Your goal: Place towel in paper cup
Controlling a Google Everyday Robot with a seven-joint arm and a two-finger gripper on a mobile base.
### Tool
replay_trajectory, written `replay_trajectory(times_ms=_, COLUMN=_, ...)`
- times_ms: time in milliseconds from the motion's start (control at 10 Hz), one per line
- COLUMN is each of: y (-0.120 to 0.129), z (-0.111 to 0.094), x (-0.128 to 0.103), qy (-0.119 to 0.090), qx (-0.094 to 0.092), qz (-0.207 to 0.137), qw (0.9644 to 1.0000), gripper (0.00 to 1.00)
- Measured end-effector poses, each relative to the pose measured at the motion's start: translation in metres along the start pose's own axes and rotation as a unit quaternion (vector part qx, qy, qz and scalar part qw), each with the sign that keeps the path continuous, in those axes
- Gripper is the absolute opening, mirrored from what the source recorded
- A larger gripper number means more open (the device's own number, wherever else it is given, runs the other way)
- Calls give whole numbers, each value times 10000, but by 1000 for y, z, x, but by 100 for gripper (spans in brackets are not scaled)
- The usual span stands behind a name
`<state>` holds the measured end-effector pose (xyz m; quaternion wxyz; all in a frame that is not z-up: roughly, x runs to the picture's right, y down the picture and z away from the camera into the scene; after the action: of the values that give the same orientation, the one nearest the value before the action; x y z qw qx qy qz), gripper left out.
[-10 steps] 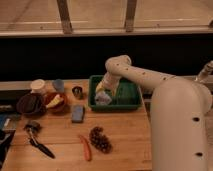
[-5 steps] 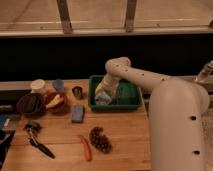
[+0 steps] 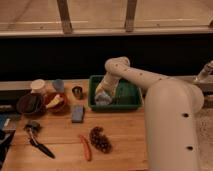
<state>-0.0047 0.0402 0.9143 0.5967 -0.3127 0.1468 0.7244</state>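
Hardly budged since half a second back: same low spot for the gripper [image 3: 104,92], down in the left end of the green bin [image 3: 131,102], on the end of the white arm [image 3: 135,75] reaching over from the right. Can't tell whether clamped shut or spread apart, too buried behind the pale lump down there.

As for the towel [image 3: 99,98]: looks like that whitish bundle right at the gripper, inside the bin against its left wall. Touching or just nearly so, can't say which. Not in the paper cup [image 3: 37,86] yet, and well apart from it. Cup upright way over at the back left of the wooden table [image 3: 125,135], with a grey-blue cup [image 3: 58,84] just beside it and a small metal cup [image 3: 77,92] between those two and the bin.

Other stuff on the table:
- dark bowl [image 3: 29,104] and red bowl [image 3: 55,101] side by side in front of the cups, something yellow in the red one
- blue sponge [image 3: 77,113] lying flat near the bin's front left corner
- brown knobbly cluster [image 3: 100,139] with a long orange-red thing [image 3: 86,147] just beside it
- black-handled tool [image 3: 39,144] at front left
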Motion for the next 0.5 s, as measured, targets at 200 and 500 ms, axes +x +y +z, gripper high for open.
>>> replay_trajectory(times_ms=200, y=-4, z=5, x=-1, qy=64, qx=-7, qz=59, qw=10000, gripper=62)
replay_trajectory(times_ms=500, y=-3, z=21, x=2, qy=267, qx=-83, qz=55, qw=9996, gripper=62)
